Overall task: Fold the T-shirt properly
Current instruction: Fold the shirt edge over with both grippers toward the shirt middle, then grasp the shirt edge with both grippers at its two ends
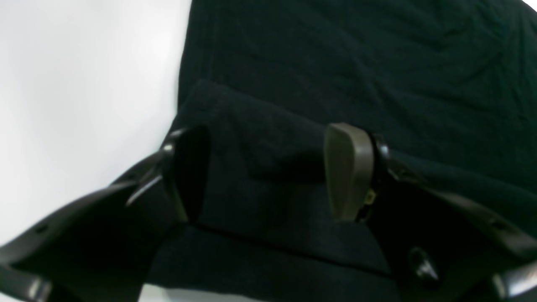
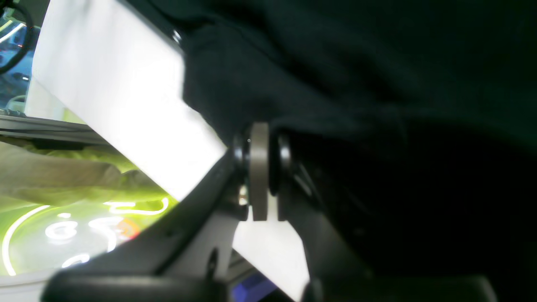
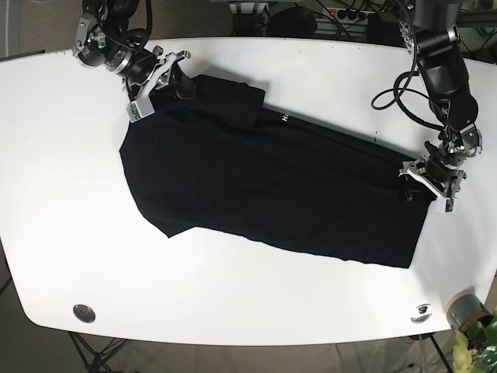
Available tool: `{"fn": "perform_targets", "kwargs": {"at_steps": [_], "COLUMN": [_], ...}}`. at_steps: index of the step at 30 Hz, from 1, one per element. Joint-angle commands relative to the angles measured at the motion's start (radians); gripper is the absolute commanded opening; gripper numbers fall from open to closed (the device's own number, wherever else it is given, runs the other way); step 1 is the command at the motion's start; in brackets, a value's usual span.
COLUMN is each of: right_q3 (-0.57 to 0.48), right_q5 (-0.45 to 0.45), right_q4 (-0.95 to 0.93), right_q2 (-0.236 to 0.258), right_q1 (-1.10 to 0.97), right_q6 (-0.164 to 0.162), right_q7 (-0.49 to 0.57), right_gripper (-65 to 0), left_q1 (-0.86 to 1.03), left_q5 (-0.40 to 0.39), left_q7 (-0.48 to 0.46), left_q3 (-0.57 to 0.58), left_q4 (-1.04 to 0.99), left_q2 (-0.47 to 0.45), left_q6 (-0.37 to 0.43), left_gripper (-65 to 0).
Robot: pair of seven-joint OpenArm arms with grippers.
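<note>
A black T-shirt (image 3: pixel 272 186) lies spread flat across the white table (image 3: pixel 62 194), running from upper left to lower right. My right gripper (image 3: pixel 183 82) is at the shirt's upper-left corner. In the right wrist view its fingers (image 2: pixel 260 167) are pressed together, with dark cloth (image 2: pixel 319 84) bunched at their tips. My left gripper (image 3: pixel 411 186) sits at the shirt's right edge. In the left wrist view it (image 1: pixel 270 172) stands open, its two pads (image 1: pixel 350 172) straddling a raised fold of the fabric (image 1: pixel 260 134) beside the cloth's edge.
Two round metal discs (image 3: pixel 83 312) (image 3: pixel 422 311) are set into the table's front corners. A grey cylinder (image 3: pixel 464 311) and a plant (image 3: pixel 481 346) stand off the front right corner. Cables (image 3: pixel 404 85) hang by the left arm.
</note>
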Motion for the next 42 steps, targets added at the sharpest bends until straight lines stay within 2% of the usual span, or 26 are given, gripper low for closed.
{"fn": "perform_targets", "kwargs": {"at_steps": [1, 5, 9, 16, 22, 30, 33, 39, 42], "right_q3": [0.006, 0.027, 0.041, 0.041, 0.039, 0.041, 0.042, 0.044, 0.064], "right_q5": [0.027, 0.033, 0.024, 0.022, 0.021, 0.021, 0.019, 0.021, 0.019], "right_q4": [0.068, 0.073, 0.067, 0.018, -0.107, -0.196, -0.202, -0.193, -0.145], "right_q2": [0.013, 0.042, 0.058, 0.085, 0.131, 0.193, 0.200, 0.212, 0.225], "right_q1": [0.005, 0.037, 0.094, 0.195, 0.279, 0.353, 0.359, 0.350, 0.318], "right_q6": [0.010, 0.010, -0.016, -0.019, -0.098, -0.158, -0.187, -0.230, -0.235], "right_q7": [0.014, 0.011, 0.011, -0.019, -0.019, -0.016, -0.016, -0.015, -0.015], "right_gripper": [-63.1, -63.1, -63.1, -63.1, -62.9, -61.7, -55.2, -33.9, -30.0], "left_q1": [-0.024, -0.024, -0.023, -0.017, -0.017, -0.017, -0.017, -0.017, -0.023], "left_q5": [-0.015, -0.015, -0.015, -0.015, -0.015, -0.015, -0.015, -0.016, -0.019], "left_q7": [-0.026, -0.026, -0.026, -0.026, -0.026, -0.026, -0.026, -0.026, -0.026], "left_q3": [-0.003, -0.003, -0.003, -0.003, -0.005, -0.005, -0.006, -0.008, -0.011], "left_q4": [0.015, 0.015, 0.015, 0.015, 0.015, 0.015, 0.015, 0.021, 0.023], "left_q2": [-0.021, -0.021, -0.023, -0.023, -0.026, -0.027, -0.027, -0.027, -0.027], "left_q6": [-0.003, -0.003, -0.003, -0.003, -0.003, -0.003, -0.003, -0.003, -0.003], "left_gripper": [-24.4, -24.4, -24.4, -24.4, -24.4, -24.4, -24.4, -24.4, -24.4]}}
